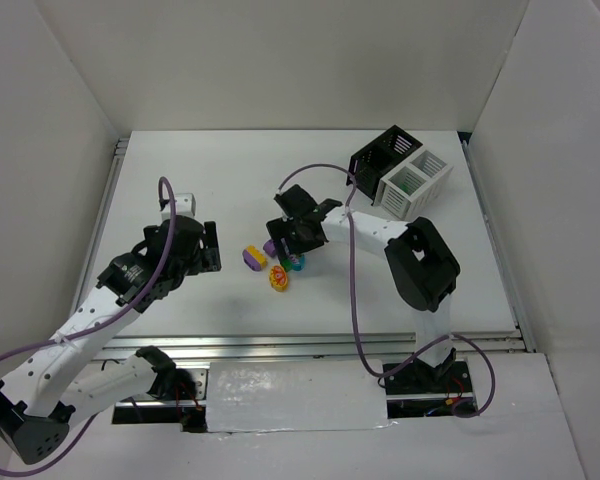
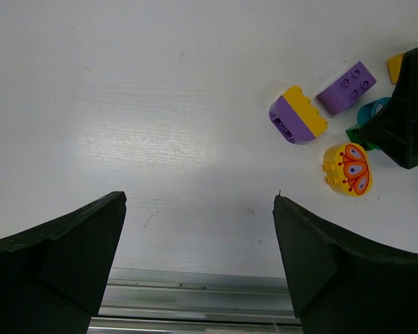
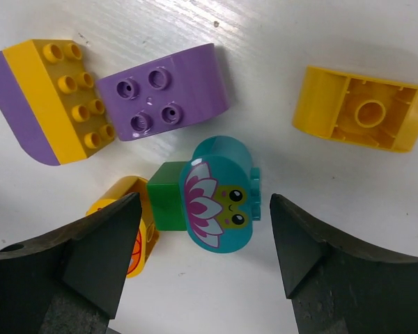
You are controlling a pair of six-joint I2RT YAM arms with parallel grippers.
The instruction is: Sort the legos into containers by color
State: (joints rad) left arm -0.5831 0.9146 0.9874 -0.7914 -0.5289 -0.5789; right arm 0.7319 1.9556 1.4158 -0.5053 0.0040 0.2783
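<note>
Several legos lie in a cluster mid-table. In the right wrist view, a teal oval brick point(image 3: 219, 191) printed with a flower and face touches a green brick point(image 3: 165, 195). Around them lie a purple brick point(image 3: 171, 94), a yellow-purple brick point(image 3: 45, 101), a yellow brick point(image 3: 362, 111) upside down, and a red-yellow oval point(image 3: 122, 233) partly hidden by a finger. My right gripper point(image 3: 204, 202) point(image 1: 292, 243) is open just above the teal brick, one jaw on each side. My left gripper point(image 2: 199, 198) point(image 1: 211, 250) is open and empty, left of the cluster point(image 2: 297, 115).
The black bin point(image 1: 383, 155) and the white bin point(image 1: 417, 180) stand side by side at the back right; something green shows inside the white one. A metal rail point(image 2: 195, 296) runs along the table's near edge. White walls close in the left, back and right.
</note>
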